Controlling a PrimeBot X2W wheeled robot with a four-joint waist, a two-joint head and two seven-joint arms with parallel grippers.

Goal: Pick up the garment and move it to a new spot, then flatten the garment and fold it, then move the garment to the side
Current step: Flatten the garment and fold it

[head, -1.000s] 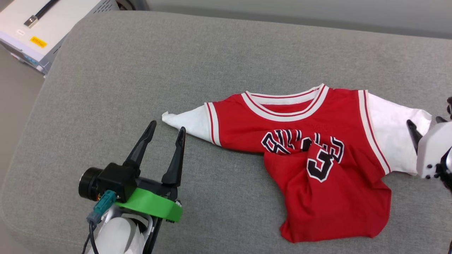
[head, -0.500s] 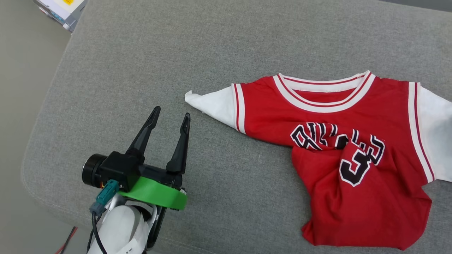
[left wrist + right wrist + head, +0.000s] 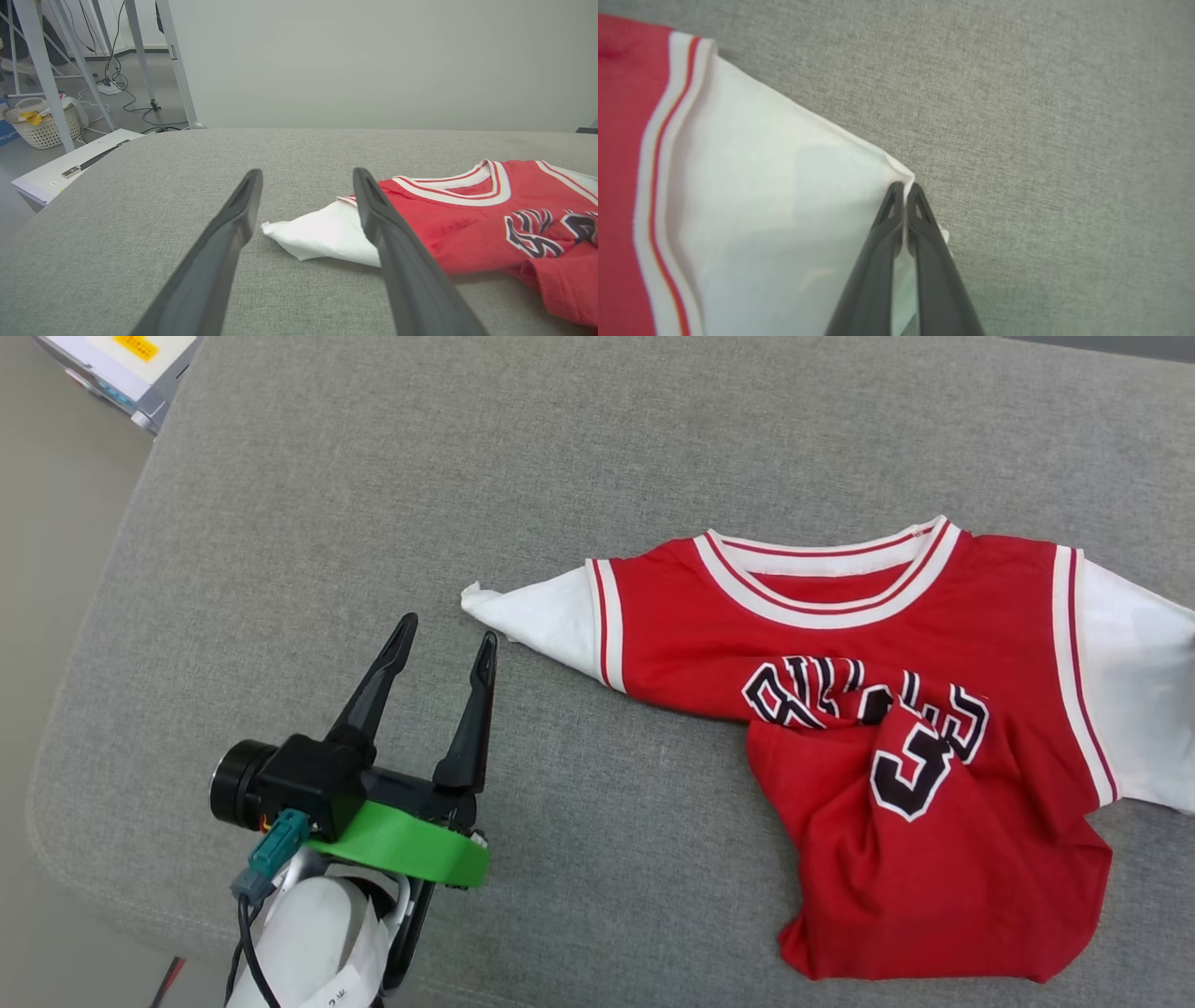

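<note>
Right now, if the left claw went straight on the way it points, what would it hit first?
Hard to say; the pointed tip of the garment's white sleeve lies on the grey cushion just ahead of the open left claw, but the claw's height above the cushion is unclear, so what it would hit first can't be told.

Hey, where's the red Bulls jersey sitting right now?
In the head view, the jersey lies rumpled on the right side of the grey cushion, its pointed white sleeve just beyond the open left end effector.
</note>
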